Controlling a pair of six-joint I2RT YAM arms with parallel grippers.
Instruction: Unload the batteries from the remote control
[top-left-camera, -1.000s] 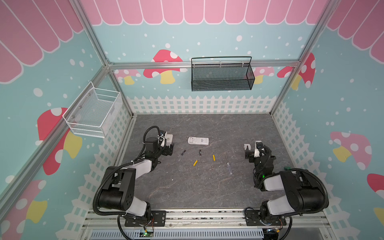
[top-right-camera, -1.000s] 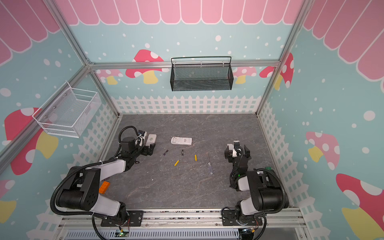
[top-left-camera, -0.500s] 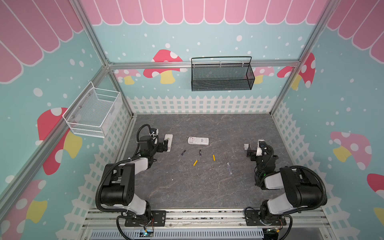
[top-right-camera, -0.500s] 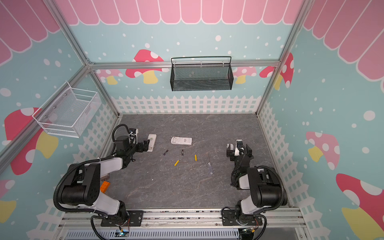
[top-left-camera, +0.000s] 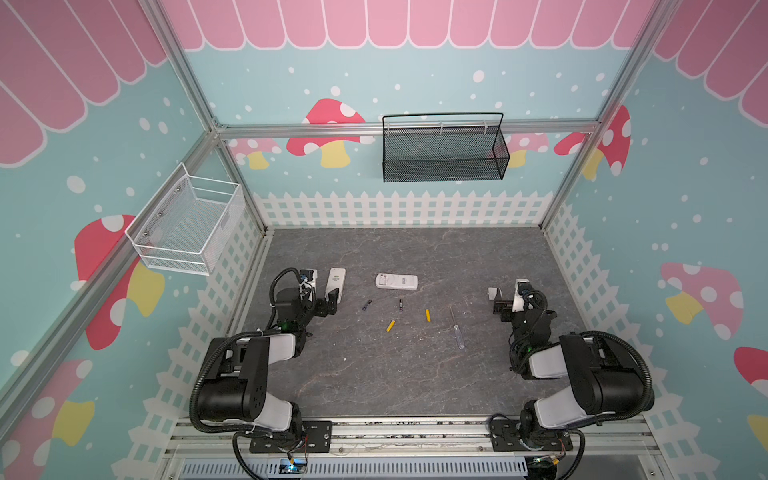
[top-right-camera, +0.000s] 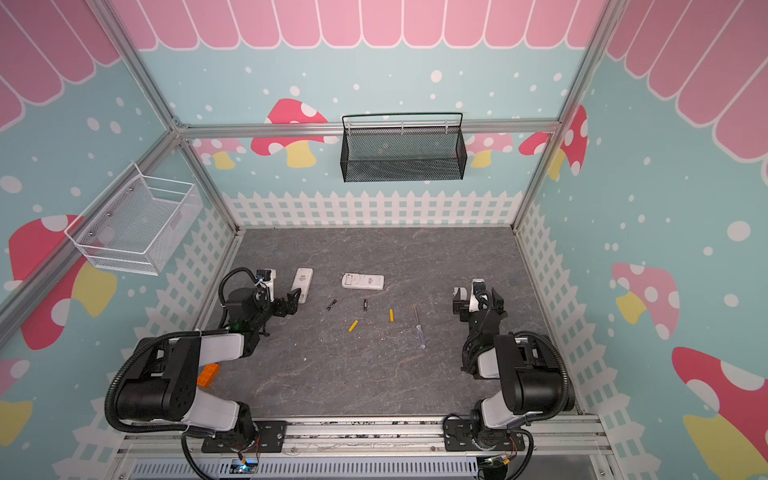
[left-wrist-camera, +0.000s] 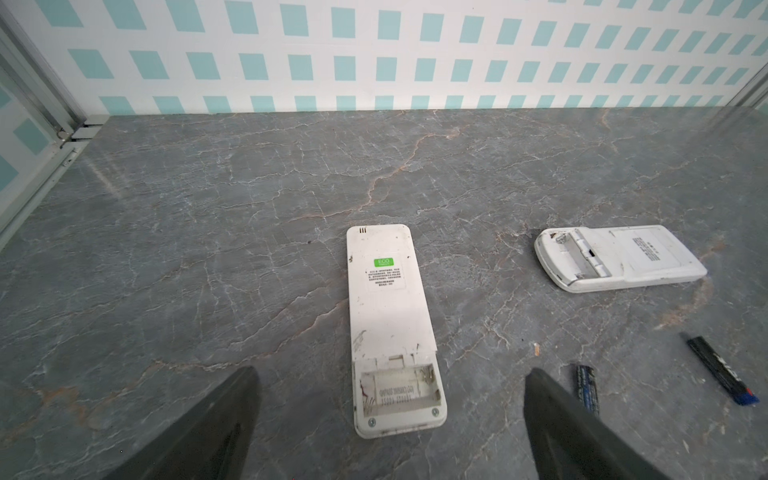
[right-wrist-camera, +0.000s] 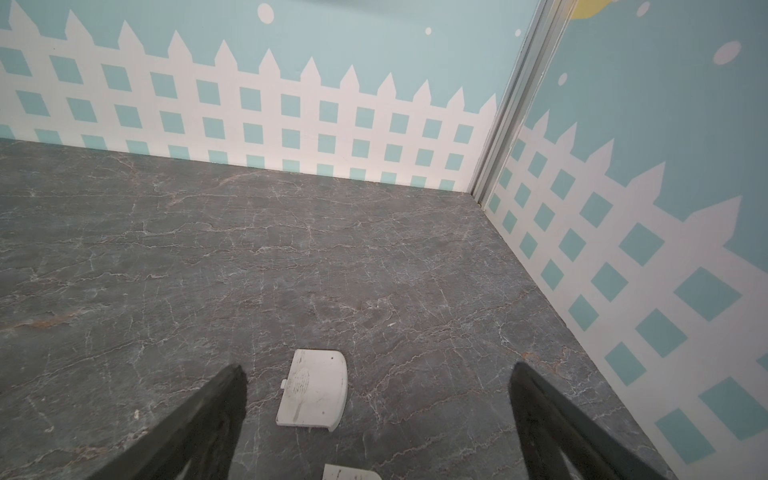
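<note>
Black and yellow, the batteries (top-left-camera: 401, 304) lie loose on the table (top-left-camera: 415, 374) between the arms, the black pair (top-left-camera: 366, 305) nearer the remotes and the yellow pair (top-left-camera: 390, 325) nearer the bases. The slim remote (left-wrist-camera: 386, 316) and the wider remote (left-wrist-camera: 619, 257) both show bare bays, so I judge the unloading done. My left fingers (left-wrist-camera: 232, 407) stand wide by the slim remote's bay end, gripping nothing. My right fingers (right-wrist-camera: 224, 399) stand wide over a loose lid (right-wrist-camera: 313, 390). I'd lift straight up before retreating, sweeping nothing.

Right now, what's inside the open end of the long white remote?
Empty: the long white remote's compartment shows only bare plastic, metal contacts and printed letters. Its underside is hidden.
</note>
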